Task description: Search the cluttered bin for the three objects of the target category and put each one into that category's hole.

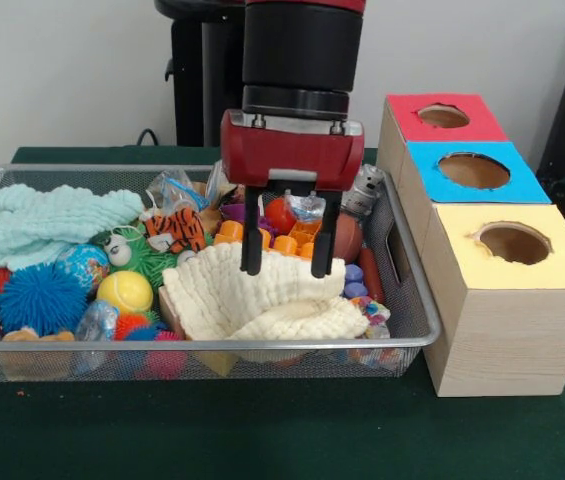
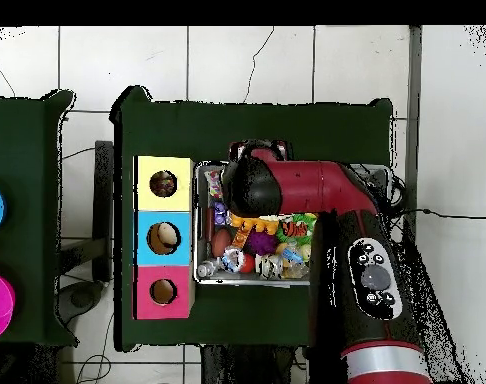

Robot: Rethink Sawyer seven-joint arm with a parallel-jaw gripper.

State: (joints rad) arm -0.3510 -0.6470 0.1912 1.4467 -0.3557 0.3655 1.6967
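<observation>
My gripper [image 1: 286, 268] hangs over the right half of the wire bin [image 1: 417, 335], open, its two black fingers [image 1: 252, 240] reaching down to a crumpled cream cloth [image 1: 262, 300]. Nothing sits between the fingers. Behind them lie orange pieces [image 1: 284, 243], a red ball [image 1: 279, 213] and a brown ball [image 1: 348, 237]. A mint cloth [image 1: 52, 222], a tiger toy [image 1: 177, 230], a yellow ball [image 1: 125, 292] and a blue spiky ball [image 1: 40, 298] fill the left half. In the overhead view the arm [image 2: 287, 190] hides the gripper and much of the bin [image 2: 247, 283].
Three boxes with round holes stand in a row beside the bin: red [image 1: 442, 116], blue [image 1: 474, 170] and yellow [image 1: 514, 243]. From above, the blue box's hole [image 2: 164, 237] shows a pale object inside. The bin's mesh walls rise around the clutter.
</observation>
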